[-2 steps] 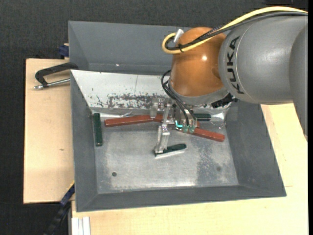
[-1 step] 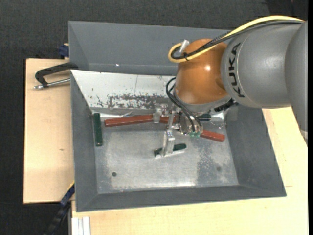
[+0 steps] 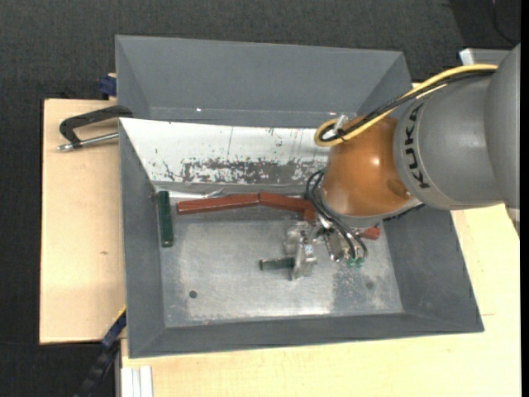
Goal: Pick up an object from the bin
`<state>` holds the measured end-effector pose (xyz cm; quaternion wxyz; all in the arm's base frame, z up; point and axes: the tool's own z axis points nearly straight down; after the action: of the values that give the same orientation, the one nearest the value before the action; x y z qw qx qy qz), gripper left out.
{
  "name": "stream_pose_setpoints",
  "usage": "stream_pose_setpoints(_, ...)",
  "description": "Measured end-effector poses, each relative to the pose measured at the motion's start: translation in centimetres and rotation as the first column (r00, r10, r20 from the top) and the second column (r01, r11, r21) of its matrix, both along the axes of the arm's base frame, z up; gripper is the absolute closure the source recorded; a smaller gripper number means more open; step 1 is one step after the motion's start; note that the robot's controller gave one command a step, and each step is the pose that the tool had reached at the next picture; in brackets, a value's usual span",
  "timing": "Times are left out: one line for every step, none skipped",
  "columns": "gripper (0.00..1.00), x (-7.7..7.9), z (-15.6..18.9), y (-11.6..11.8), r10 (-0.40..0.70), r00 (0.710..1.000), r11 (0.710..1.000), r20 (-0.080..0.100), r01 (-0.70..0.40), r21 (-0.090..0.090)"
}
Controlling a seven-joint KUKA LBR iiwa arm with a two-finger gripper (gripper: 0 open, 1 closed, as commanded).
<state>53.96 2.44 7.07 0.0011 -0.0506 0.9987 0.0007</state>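
Nearest me the bin (image 3: 248,300) floor is mostly bare metal, with only a tiny dark speck (image 3: 193,295) towards the near left. A little farther in, about mid-floor, lies a small dark green piece (image 3: 271,264), short and flat, pointing left to right. The gripper (image 3: 299,261) is low over its right end, touching it or very nearly so. From where I stand I can't make out how wide the gripper is set, or whether it has the piece in it at all; the metal tips and the piece run together there. That piece looks to me like the one to go for. To do it well I'd want the tips square across its narrow width and well down at floor level before they close, since a thing that thin could easily skid away to the left or be pinched by one corner only. Then lift straight up, keeping the cables (image 3: 345,251) under the orange cover (image 3: 359,180) from dragging on anything. Farther back a dark green bar (image 3: 166,218) lies by the left wall and a long red strip (image 3: 235,204) runs along the foot of the far wall, the bar well apart from the gripper but the strip's right end reaching in under it, and both best left alone.
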Motion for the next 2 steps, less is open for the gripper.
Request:
stream_pose_setpoints(1.00,0.0,0.0,0.0,0.000,1.000,1.000,0.000,0.000,0.000)
stream_pose_setpoints(1.00,-1.9,12.7,2.0,-0.014,1.000,1.000,0.002,0.014,0.000)
